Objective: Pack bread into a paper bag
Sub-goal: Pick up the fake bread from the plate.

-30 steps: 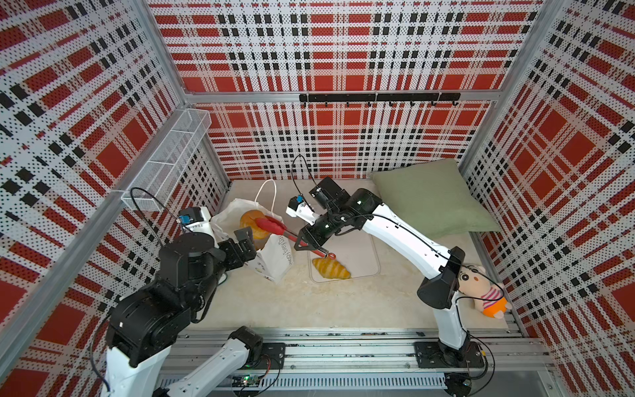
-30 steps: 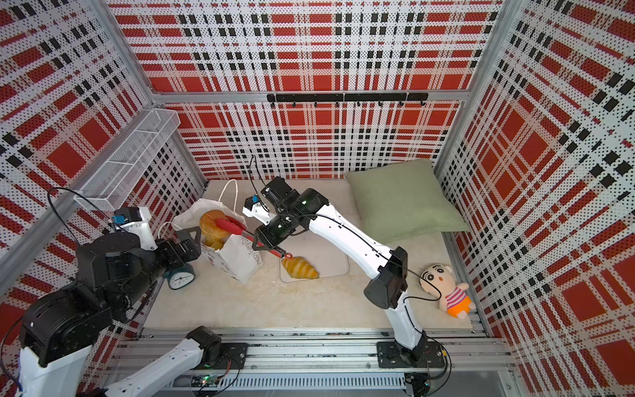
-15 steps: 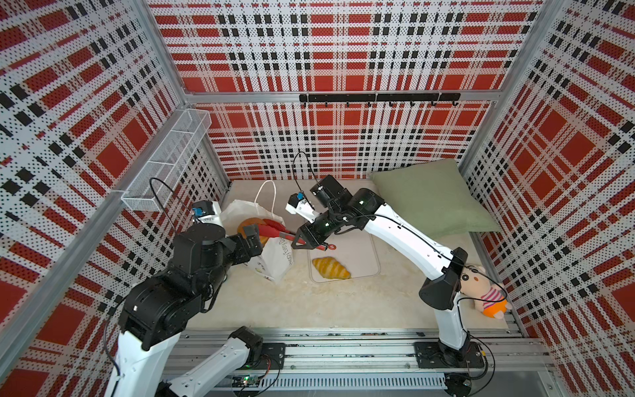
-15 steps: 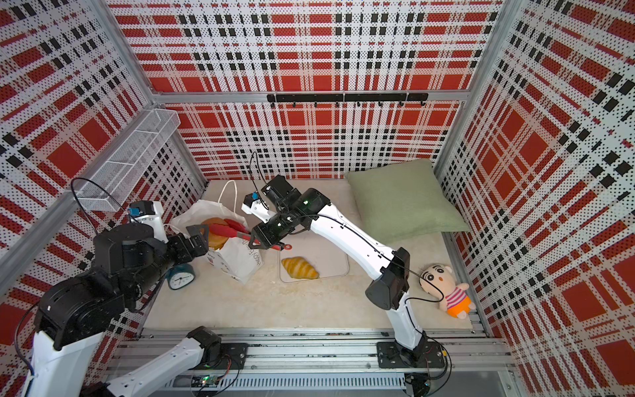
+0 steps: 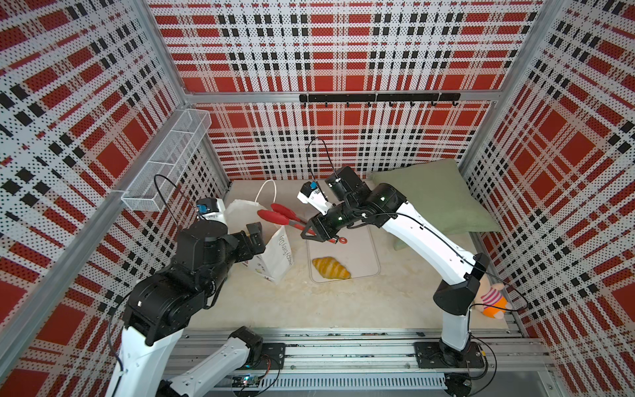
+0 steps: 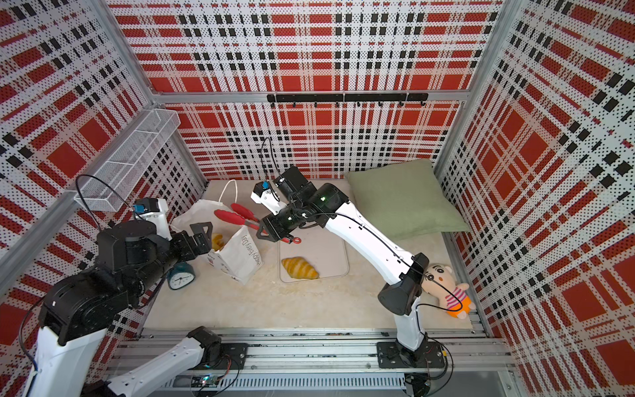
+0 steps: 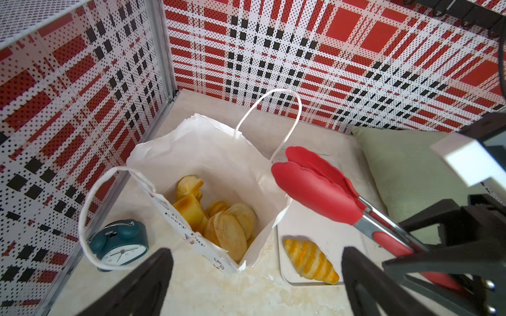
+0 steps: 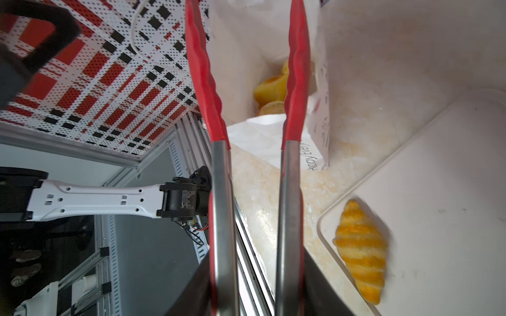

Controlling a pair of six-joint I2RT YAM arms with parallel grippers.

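The right gripper (image 5: 319, 232) is clamped around the steel handles of the tongs (image 5: 285, 220), jaws drawn in partway and pressing on both arms. Out ahead of it the two red tips stand a little apart with nothing between them, hanging over the nearer rim of the paper bag (image 5: 280, 254). The bag stands upright and open just past those tips, one cord handle sticking up behind. From the left wrist you can see the bread (image 7: 227, 227) already piled in its bottom, several golden pieces lying against each other. Below the right gripper and a bit towards the robot's base, one croissant (image 5: 330, 268) lies alone on the white tray (image 5: 360, 247), near its front edge, apart from the bag.

On the bag's far side from the right gripper, the left gripper (image 6: 202, 239) hovers with its jaws spread wide, holding nothing, close to the bag's rim; I can't tell whether it touches. A teal alarm clock (image 6: 180, 278) sits under that arm.
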